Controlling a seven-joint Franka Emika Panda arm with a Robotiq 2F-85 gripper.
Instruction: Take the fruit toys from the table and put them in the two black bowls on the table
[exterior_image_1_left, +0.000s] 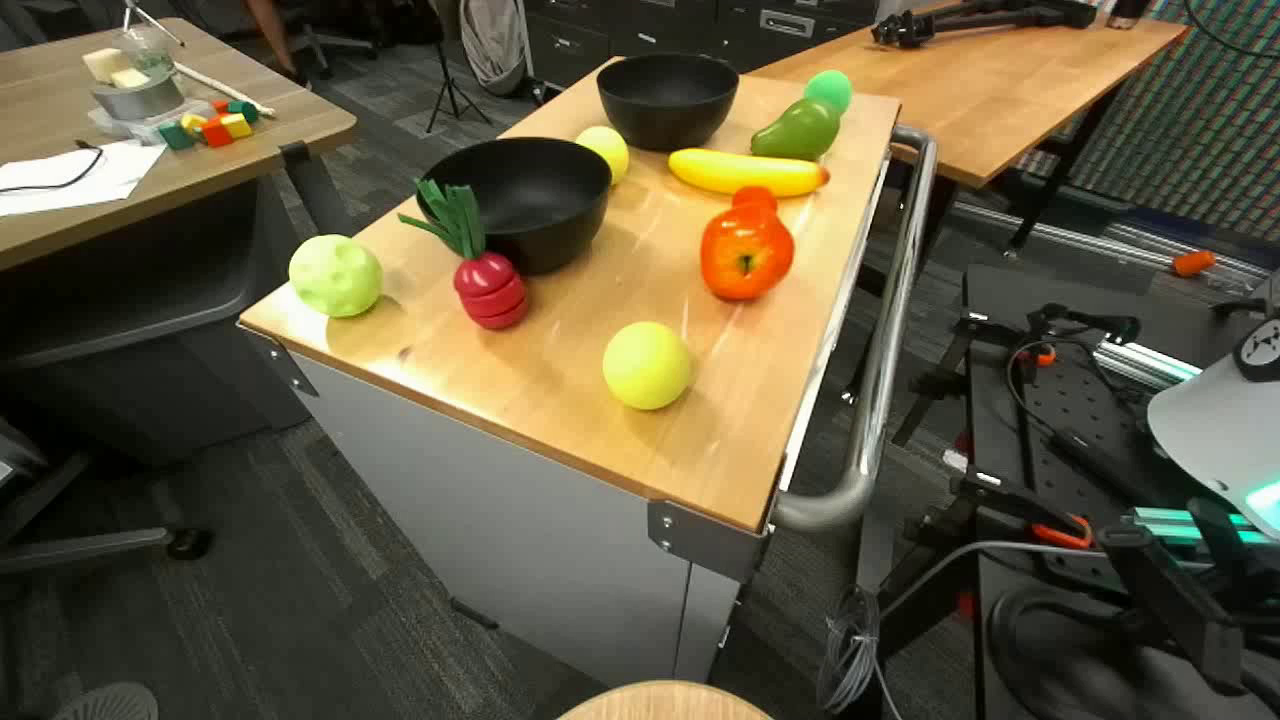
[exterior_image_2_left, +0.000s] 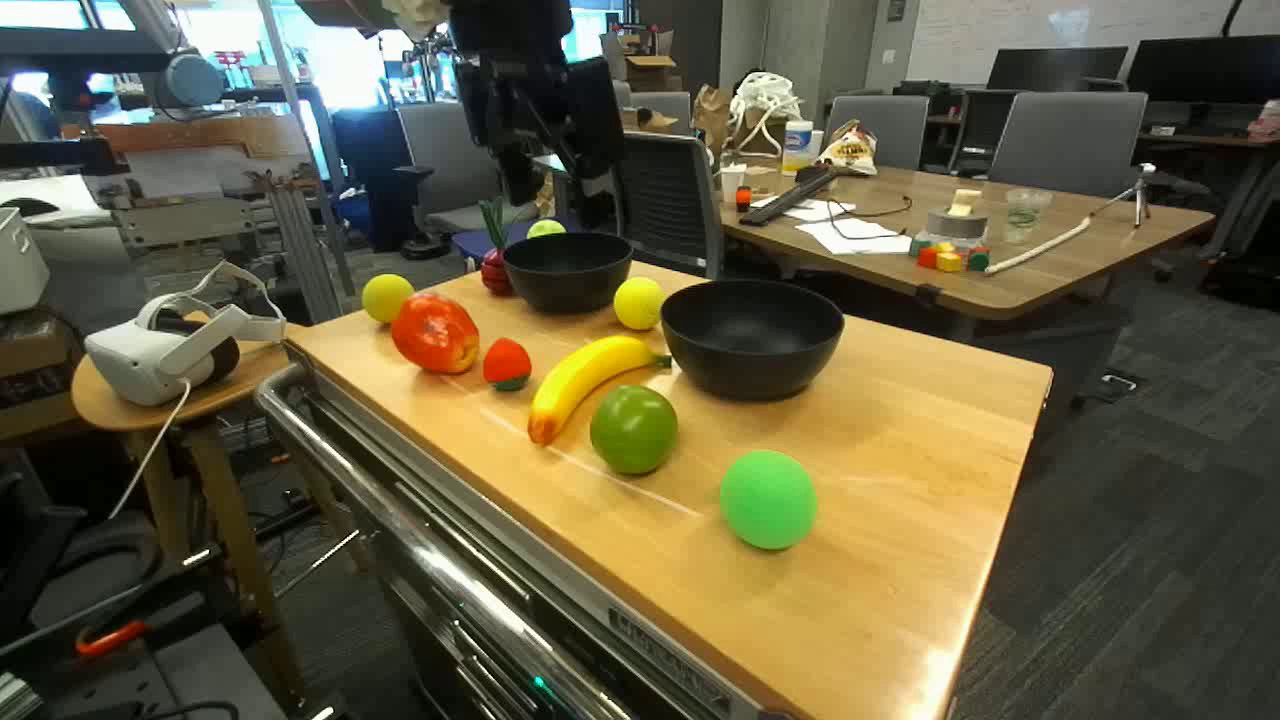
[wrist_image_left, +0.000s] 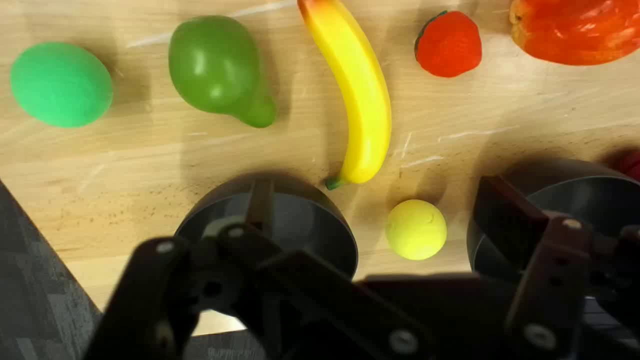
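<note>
My gripper is open and empty, above the table. In the wrist view its fingers are spread wide above the two black bowls, with a yellow ball visible between them. The bowls stand upright and look empty. A yellow banana, a green pear-shaped fruit, a red strawberry and a red-orange fruit lie on the table beside the bowls. A red radish with green leaves stands close against one bowl.
A green ball, a yellow ball and a pale green ball lie on the wooden table top. A metal handle rail runs along one edge. Another table stands behind.
</note>
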